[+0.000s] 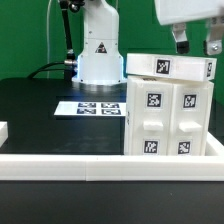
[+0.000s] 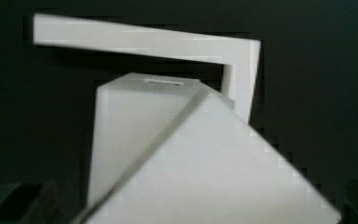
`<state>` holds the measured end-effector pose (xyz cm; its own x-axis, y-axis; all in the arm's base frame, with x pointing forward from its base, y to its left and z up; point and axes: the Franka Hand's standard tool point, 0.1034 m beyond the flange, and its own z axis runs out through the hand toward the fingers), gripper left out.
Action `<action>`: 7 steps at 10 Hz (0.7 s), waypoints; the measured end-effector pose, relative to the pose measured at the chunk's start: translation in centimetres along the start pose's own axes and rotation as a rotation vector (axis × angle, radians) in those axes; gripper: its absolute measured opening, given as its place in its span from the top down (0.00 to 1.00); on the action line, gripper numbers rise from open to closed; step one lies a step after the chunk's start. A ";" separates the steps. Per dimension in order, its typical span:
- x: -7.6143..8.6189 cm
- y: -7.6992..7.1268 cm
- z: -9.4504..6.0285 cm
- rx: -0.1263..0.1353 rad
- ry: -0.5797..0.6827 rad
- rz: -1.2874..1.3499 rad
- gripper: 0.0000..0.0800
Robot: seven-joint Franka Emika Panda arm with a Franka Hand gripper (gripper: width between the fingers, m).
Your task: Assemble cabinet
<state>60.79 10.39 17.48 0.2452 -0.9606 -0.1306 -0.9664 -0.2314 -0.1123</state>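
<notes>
Low exterior view; wrist close above cabinet (image 1: pixel 168 108)

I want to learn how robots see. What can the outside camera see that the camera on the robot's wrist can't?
Only the exterior view shows the open gripper above the cabinet, the black-and-white tags on the cabinet's panels, the marker board, the robot base and the white rail in front.
Only the wrist view shows the cabinet's plain white surfaces from very close, with no tags.
Both show the white cabinet on the black table.
</notes>
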 end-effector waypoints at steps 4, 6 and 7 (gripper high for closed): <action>-0.2 -0.6 -0.3 -0.026 -0.023 -0.470 0.00; -0.1 -0.6 -0.3 -0.026 -0.024 -0.676 0.00; 0.0 -0.6 -0.3 -0.028 -0.022 -0.815 0.00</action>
<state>61.32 10.50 17.82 0.8734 -0.4856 -0.0375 -0.4851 -0.8606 -0.1553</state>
